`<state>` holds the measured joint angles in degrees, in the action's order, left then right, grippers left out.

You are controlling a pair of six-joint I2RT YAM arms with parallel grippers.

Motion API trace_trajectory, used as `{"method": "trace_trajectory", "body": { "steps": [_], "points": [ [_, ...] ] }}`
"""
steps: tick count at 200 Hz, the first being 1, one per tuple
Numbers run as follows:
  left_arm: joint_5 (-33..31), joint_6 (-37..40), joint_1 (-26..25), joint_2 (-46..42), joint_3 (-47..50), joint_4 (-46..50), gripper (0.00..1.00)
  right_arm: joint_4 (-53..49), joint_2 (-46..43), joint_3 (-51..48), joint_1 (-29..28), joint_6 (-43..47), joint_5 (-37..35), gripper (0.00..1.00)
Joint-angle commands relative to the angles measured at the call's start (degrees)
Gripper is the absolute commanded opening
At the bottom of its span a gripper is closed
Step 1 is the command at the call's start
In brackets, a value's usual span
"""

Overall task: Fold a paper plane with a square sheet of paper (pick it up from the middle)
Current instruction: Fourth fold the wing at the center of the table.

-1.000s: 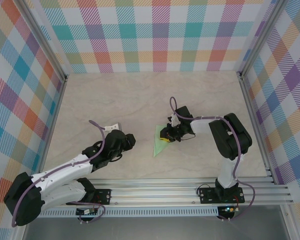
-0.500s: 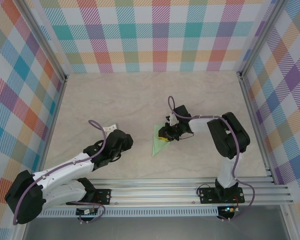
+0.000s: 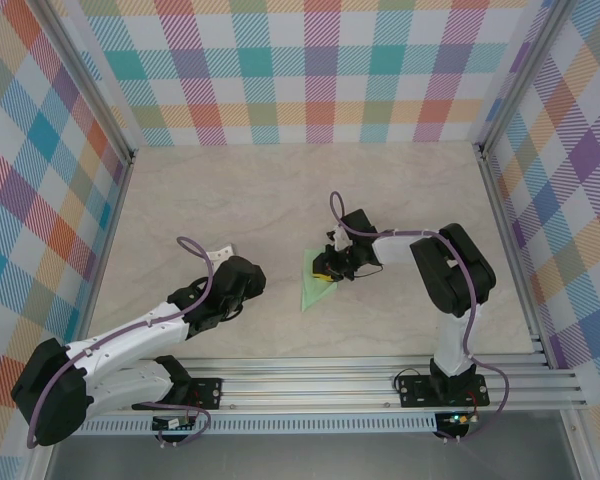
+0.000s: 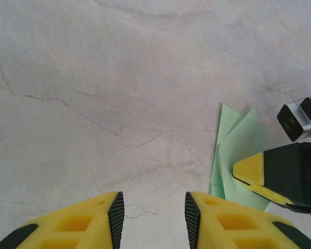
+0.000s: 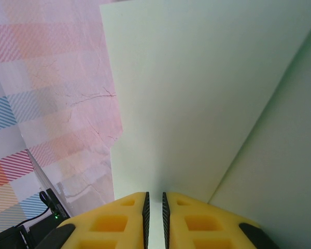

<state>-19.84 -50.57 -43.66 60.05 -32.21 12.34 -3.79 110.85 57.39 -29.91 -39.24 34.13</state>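
The sheet of paper (image 3: 313, 285) is pale mint green and folded into a narrow pointed wedge lying on the marbled table. My right gripper (image 3: 327, 271) reaches in from the right and is slightly open, its fingertips pressing on top of it. In the right wrist view the paper (image 5: 197, 93) lies under the nearly closed pads of the right gripper (image 5: 155, 210). My left gripper (image 3: 252, 282) sits a short way left of the paper, open and holding nothing. The left wrist view shows the left gripper (image 4: 153, 218) over bare table, with the paper (image 4: 233, 150) and the right gripper's yellow finger (image 4: 256, 171) at the right.
Checked walls (image 3: 300, 70) close in the table on three sides. An aluminium rail (image 3: 380, 385) carrying both arm bases runs along the near edge. Bare marbled tabletop (image 3: 280, 190) stretches behind the paper.
The right gripper has slid slightly left, pushing the paper along under its fingertips. The left gripper has drawn back a little to the left.
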Motion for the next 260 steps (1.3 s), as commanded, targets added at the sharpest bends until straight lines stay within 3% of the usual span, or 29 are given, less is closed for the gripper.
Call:
{"method": "trace_trajectory", "body": {
  "steps": [1, 110, 177, 221, 260],
  "points": [
    [-0.9, 0.2, 0.9, -0.3, -1.1, 1.5, 0.39, -3.4, 4.7, -1.3, -1.9, -0.8, -2.8, 0.17],
    [3.5, 3.0, 0.9, 3.7, -2.8, -0.3, 0.39, -2.5, 5.3, -1.4, -2.3, -1.2, -2.4, 0.17],
    [15.2, 5.7, 1.0, 11.8, -4.8, -7.0, 0.37, 0.6, 4.5, -4.3, -2.7, -1.8, -3.0, 0.17],
    [25.3, 8.0, -0.2, 22.4, -10.5, -9.4, 0.32, 1.6, 2.9, -7.2, -2.7, -1.9, -4.9, 0.17],
    [26.2, 7.2, -2.4, 29.3, -13.0, -12.0, 0.23, 2.2, 2.9, -7.6, -2.6, -2.3, -5.2, 0.17]
  ]
}}
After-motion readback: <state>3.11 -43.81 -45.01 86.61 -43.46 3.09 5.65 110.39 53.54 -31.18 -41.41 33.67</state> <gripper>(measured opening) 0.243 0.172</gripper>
